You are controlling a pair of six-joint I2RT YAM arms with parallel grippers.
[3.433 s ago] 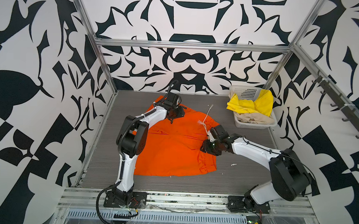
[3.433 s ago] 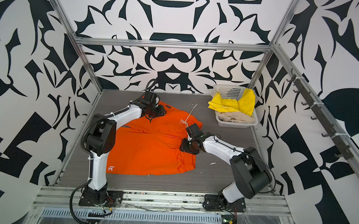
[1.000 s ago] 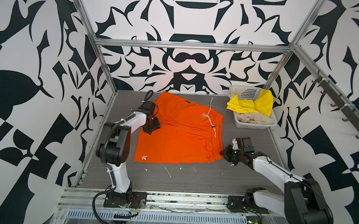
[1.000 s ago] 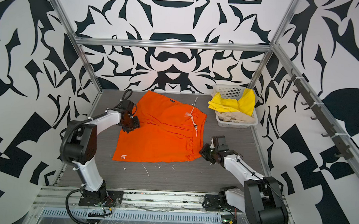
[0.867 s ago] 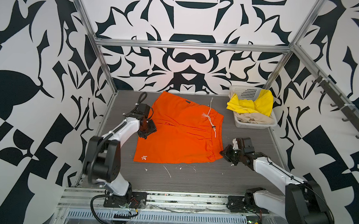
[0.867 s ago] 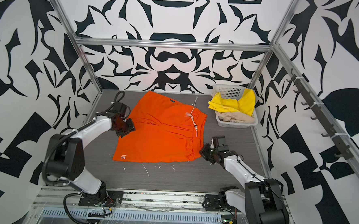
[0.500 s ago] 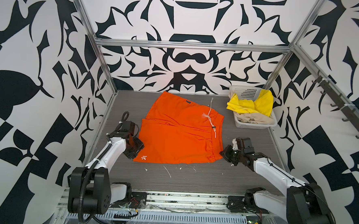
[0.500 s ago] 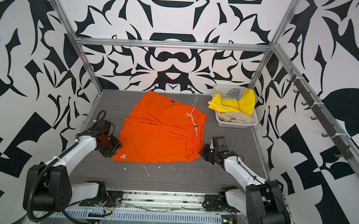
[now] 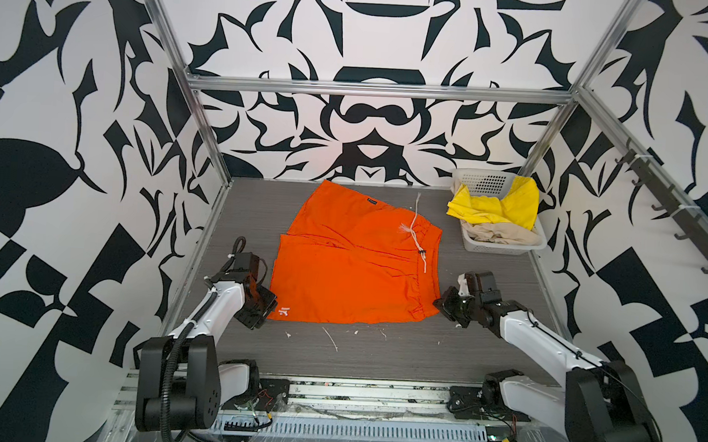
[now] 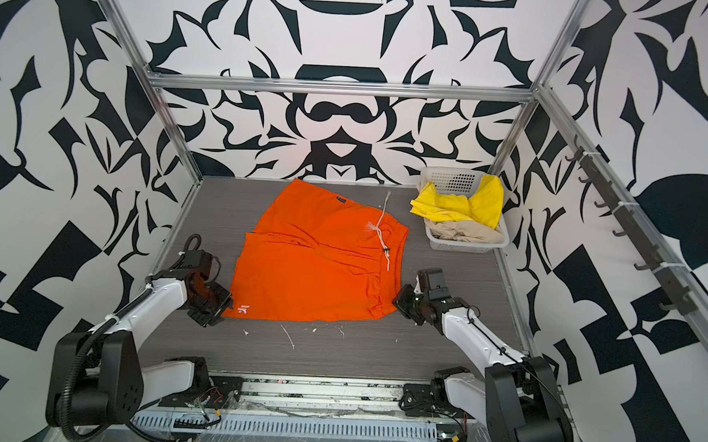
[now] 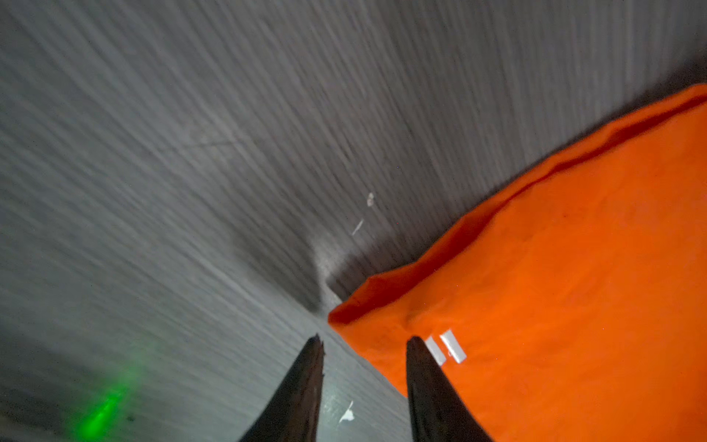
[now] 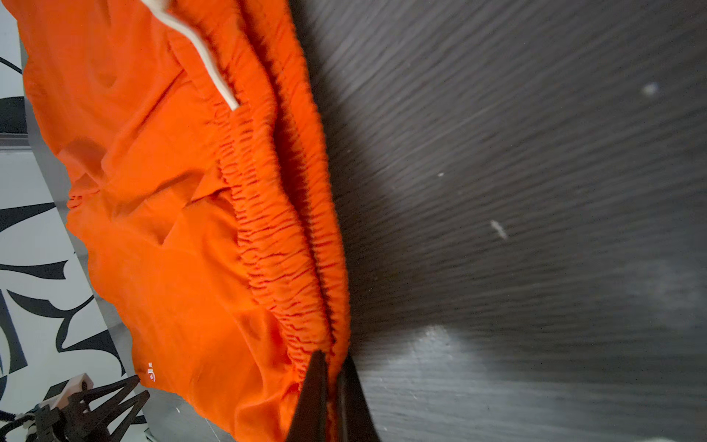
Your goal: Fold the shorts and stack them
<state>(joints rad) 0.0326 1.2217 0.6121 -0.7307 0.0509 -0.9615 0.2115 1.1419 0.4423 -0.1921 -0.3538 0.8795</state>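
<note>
The orange shorts [image 9: 354, 267] [image 10: 316, 266] lie spread flat on the grey table, waistband to the right, white drawstring [image 9: 416, 233] on top. My right gripper [image 9: 440, 305] [image 10: 399, 301] is shut on the near end of the gathered waistband [image 12: 290, 268]; the fingertips [image 12: 332, 358] pinch orange cloth. My left gripper [image 9: 272, 307] [image 10: 226, 307] sits at the near-left hem corner. In the left wrist view it [image 11: 363, 338] is open, one finger over the orange cloth [image 11: 574, 268] beside the white logo [image 11: 445, 346], the other over bare table. Yellow shorts [image 9: 494, 204] and beige shorts [image 9: 497, 235] lie in the basket.
The white perforated basket [image 9: 504, 250] [image 10: 467, 248] stands at the back right corner. Patterned walls and metal posts close in the table on three sides. White lint scraps [image 9: 331, 339] lie near the front edge, ahead of the arm bases' rail [image 9: 356, 390].
My left arm has swept along the shorts' left edge from the far side to the near hem corner, its jaws narrowing. The right gripper has closed on the waistband.
</note>
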